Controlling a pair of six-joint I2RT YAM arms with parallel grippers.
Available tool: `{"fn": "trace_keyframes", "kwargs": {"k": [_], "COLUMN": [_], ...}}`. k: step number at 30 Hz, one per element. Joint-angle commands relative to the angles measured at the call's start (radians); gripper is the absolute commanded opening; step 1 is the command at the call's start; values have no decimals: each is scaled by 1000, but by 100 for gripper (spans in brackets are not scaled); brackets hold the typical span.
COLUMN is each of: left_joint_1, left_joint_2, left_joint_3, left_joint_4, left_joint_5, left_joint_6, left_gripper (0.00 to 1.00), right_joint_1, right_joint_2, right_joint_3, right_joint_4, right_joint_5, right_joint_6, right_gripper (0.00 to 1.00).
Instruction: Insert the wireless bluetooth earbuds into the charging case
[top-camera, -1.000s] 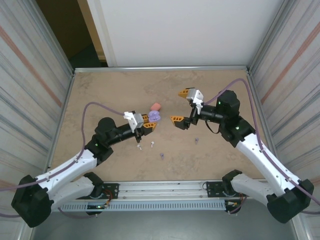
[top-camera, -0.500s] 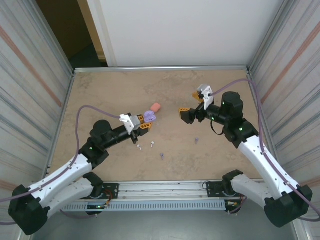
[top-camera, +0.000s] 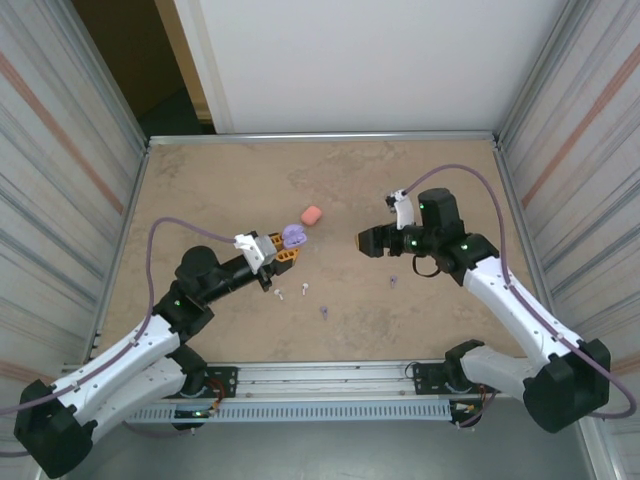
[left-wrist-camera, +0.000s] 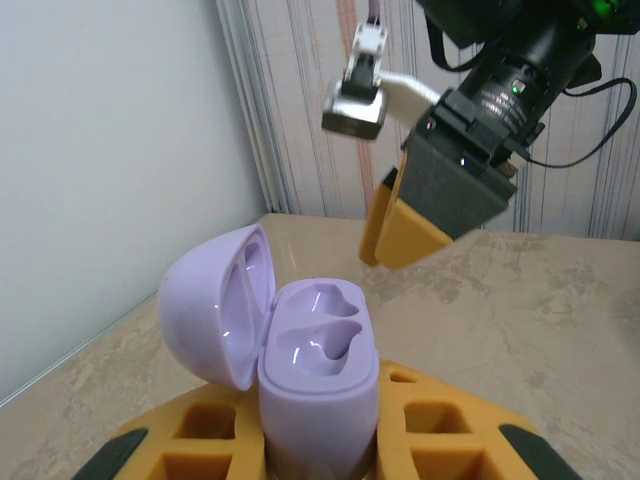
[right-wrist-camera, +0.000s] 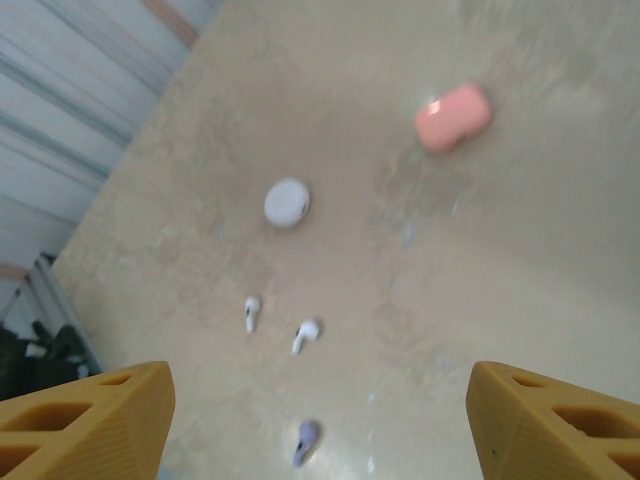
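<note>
Your left gripper (left-wrist-camera: 320, 440) clamps the open purple case (left-wrist-camera: 315, 370). Your right gripper (right-wrist-camera: 320, 420) stands wide-jawed, holding nothing. The earbuds (right-wrist-camera: 303, 335) lie loose on the table (right-wrist-camera: 480, 260), outside the case.

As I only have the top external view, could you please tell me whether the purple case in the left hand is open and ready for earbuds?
Observer: Yes; the left wrist view shows the purple case with its lid swung back and both sockets empty.
Operator: Thank you; is the other arm carrying anything?
Observer: No; its wrist view shows the right hand with fingers wide apart and nothing between them.
</note>
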Motion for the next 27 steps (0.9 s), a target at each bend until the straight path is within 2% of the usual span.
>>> {"fn": "trace_keyframes", "kwargs": {"k": [1, 5, 11, 19, 27], "left_joint_1": [-5, -5, -5, -5, -6], "left_joint_2": [-13, -10, -10, -6, -7], "left_joint_3": [-6, -8, -12, -9, -9], "left_joint_4": [9, 15, 18, 18, 12], "left_joint_5": [-17, -17, -15, -17, -21], "left_joint_6": [23, 23, 20, 19, 22], "left_gripper": [0, 0, 0, 0, 0], "right_joint_1": [48, 125, 214, 296, 341], "right_joint_2": [34, 81, 214, 436, 570], "right_joint_3": [0, -20, -25, 55, 120], "right_joint_4": [-116, -119, -108, -161, -162], "right_joint_5": [-35, -14, -19, -26, -25], "right_joint_6": [93, 152, 221, 213, 206], "right_gripper": [73, 71, 60, 45, 42]}}
